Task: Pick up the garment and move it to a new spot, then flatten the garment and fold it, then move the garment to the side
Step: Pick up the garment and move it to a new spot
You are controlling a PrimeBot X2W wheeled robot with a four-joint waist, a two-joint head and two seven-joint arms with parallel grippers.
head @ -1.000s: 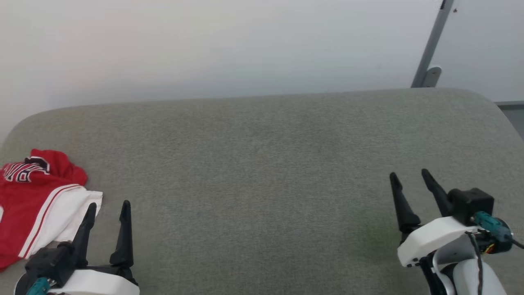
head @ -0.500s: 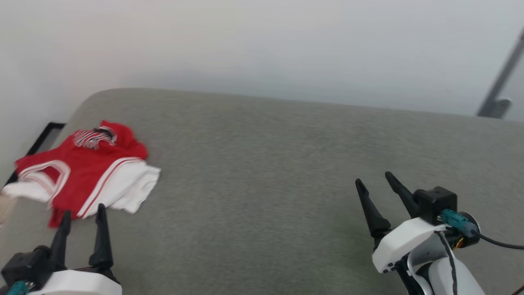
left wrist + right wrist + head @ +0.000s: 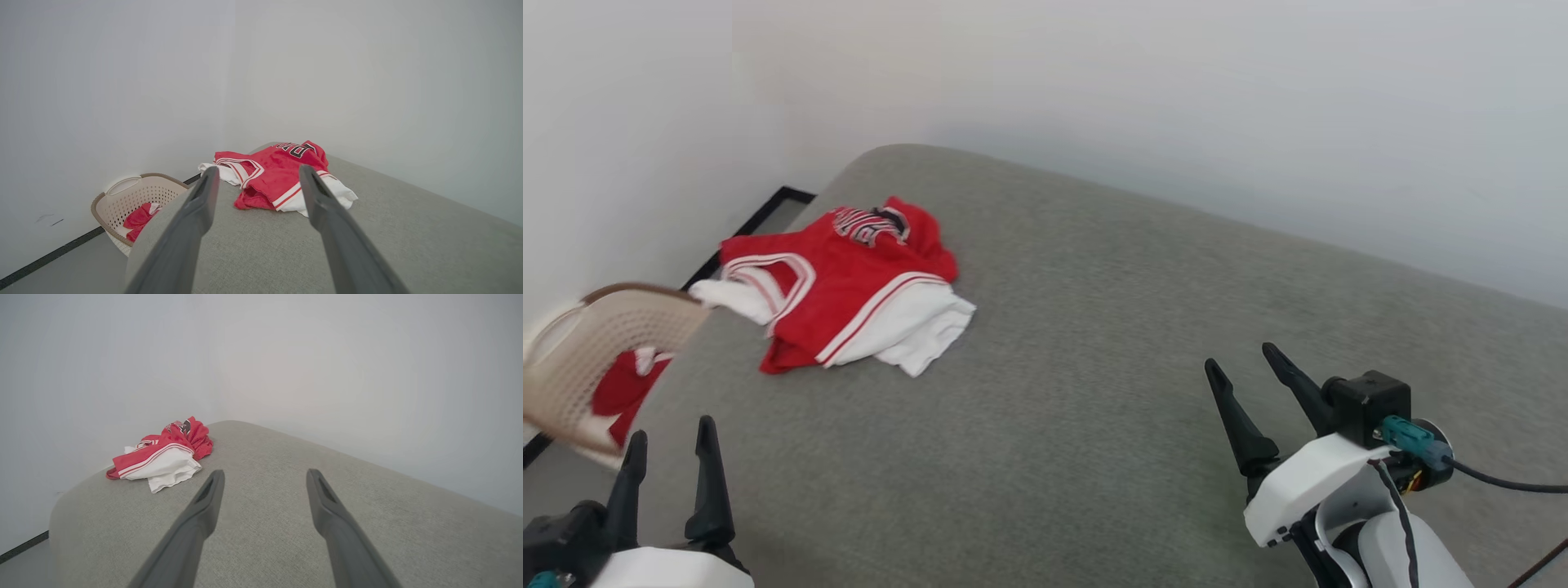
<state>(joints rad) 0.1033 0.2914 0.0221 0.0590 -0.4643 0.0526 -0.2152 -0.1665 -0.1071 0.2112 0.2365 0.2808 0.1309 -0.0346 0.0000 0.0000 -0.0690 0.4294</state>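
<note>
The garment is a red jersey with white sleeves and striped trim, lying crumpled near the far left corner of the grey padded surface. The left wrist view has the garment straight ahead between the fingers, some way off. From the right wrist the garment lies ahead to the left. My left gripper is open and empty at the lower left, short of the garment. My right gripper is open and empty at the lower right, far from it.
A beige wicker basket holding a small red cloth bundle stands on the floor off the surface's left end, also in the left wrist view as the basket. White walls close the corner behind. The grey surface stretches bare to the right.
The head camera has swung left, bringing the garment toward the middle and the basket into view. Both grippers stay open and empty, shifting somewhat left in the picture.
</note>
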